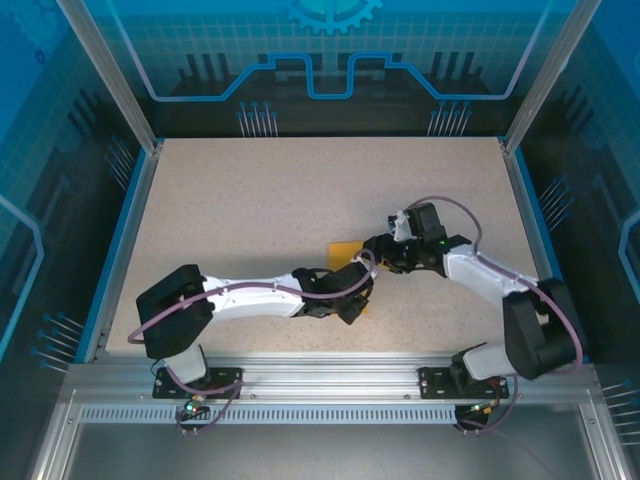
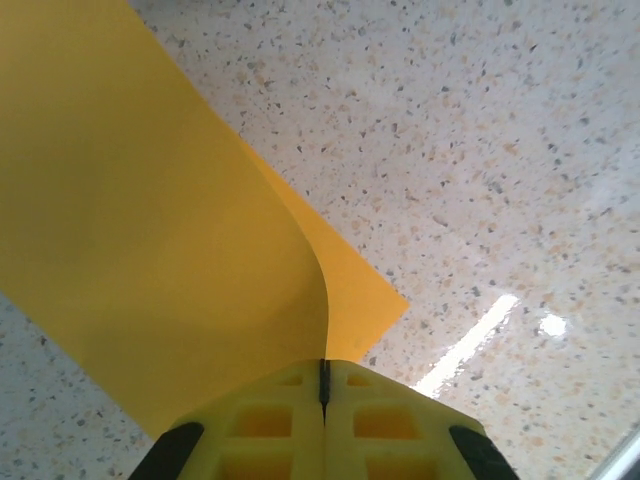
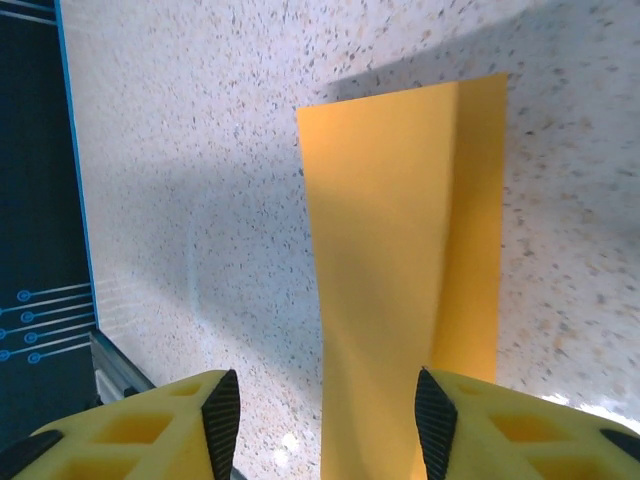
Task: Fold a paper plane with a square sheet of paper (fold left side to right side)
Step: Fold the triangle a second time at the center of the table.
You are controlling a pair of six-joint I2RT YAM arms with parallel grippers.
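The square sheet of paper (image 1: 346,251) is bright orange and lies mid-table between the two arms. My left gripper (image 2: 323,375) is shut on one edge of the sheet (image 2: 150,230), which rises from the jaws and curves over its lower layer. My right gripper (image 3: 328,425) hovers open above the sheet (image 3: 385,250), its fingers (image 3: 222,420) standing either side of the lifted flap without pinching it. From above, the left gripper (image 1: 358,292) sits at the sheet's near side and the right gripper (image 1: 373,247) at its right side. No finished paper plane is in view.
The speckled beige table (image 1: 250,200) is bordered by a blue rim and aluminium posts, with a metal rail (image 1: 320,385) along the near edge. A dark wall and the table edge (image 3: 75,200) show left of the sheet in the right wrist view.
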